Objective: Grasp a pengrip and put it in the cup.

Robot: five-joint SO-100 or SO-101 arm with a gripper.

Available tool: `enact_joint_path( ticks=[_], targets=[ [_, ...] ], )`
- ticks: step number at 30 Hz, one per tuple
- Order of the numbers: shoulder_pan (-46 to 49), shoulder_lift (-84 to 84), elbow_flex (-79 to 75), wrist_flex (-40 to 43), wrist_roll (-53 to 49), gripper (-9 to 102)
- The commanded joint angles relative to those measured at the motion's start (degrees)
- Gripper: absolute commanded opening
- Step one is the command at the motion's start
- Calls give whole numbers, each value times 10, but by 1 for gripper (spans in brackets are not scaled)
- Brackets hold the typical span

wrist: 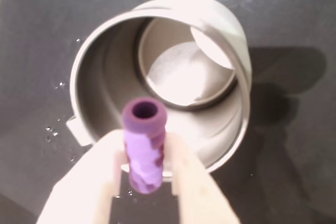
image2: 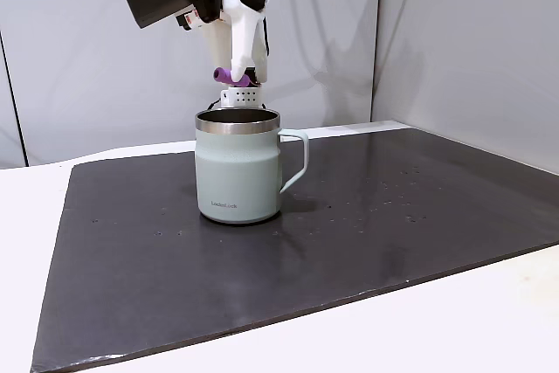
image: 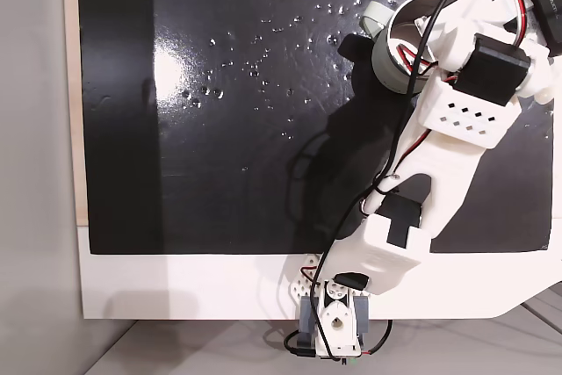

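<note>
The pengrip [wrist: 144,148] is a short light-purple ribbed tube, and my gripper [wrist: 145,174] is shut on it between its white fingers. In a fixed view the pengrip [image2: 224,75] hangs just above the rim of the cup [image2: 238,163], with my gripper [image2: 234,80] pointing down over the opening. The wrist view looks straight into the cup [wrist: 100,72], a steel mug with a shiny inside that holds nothing. From above, the cup [image: 386,54] stands at the mat's far right, half covered by my arm.
A black mat [image: 219,173] covers the white table [image: 176,287], with small shiny specks [image: 263,50] scattered on it. The cup's loop handle [image2: 300,159] points right in a fixed view. Grey walls stand behind the table.
</note>
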Motion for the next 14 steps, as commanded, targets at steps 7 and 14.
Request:
enact_joint_path(
  ticks=[7,14],
  targets=[
    [-6,10,-37,3,2,25],
    [-6,19,-37,3,4,25]
  ],
)
